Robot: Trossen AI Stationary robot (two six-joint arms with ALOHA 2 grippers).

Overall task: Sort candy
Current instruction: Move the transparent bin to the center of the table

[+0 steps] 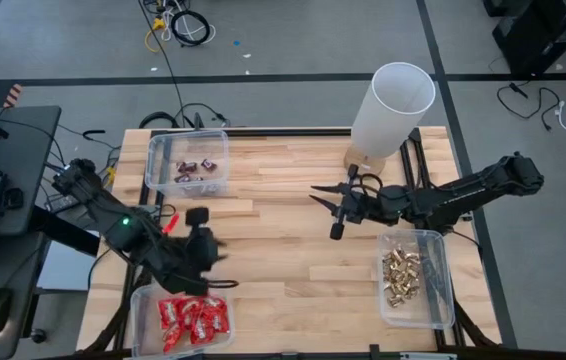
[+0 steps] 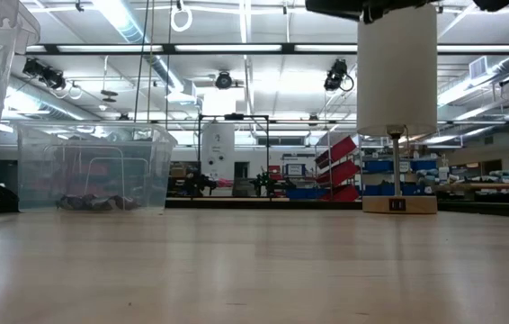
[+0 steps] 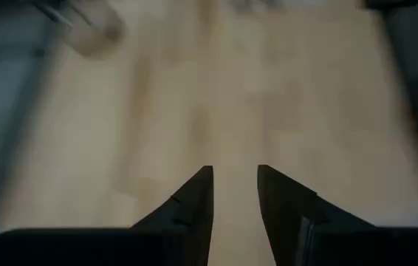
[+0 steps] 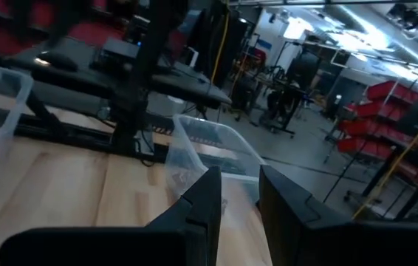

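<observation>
The candy lies sorted in three clear bins. Dark mini bars (image 1: 195, 166) sit in the far left bin (image 1: 155, 150), red packets (image 1: 191, 318) in the near left bin (image 1: 139, 300), and gold pieces (image 1: 400, 275) in the right bin (image 1: 443, 290). My left gripper (image 1: 213, 252) hangs open above bare wood just beyond the near left bin, with nothing between its fingers (image 3: 235, 174). My right gripper (image 1: 328, 212) hovers open over the table's middle, pointing level toward the left side, and is also empty (image 4: 240, 174).
A tall white cylinder lamp (image 1: 393, 105) on a wooden base (image 2: 400, 204) stands at the far edge, close behind my right arm. Bare wood lies between the bins in the middle of the table (image 1: 283, 260). A laptop and cables lie off the table's left side.
</observation>
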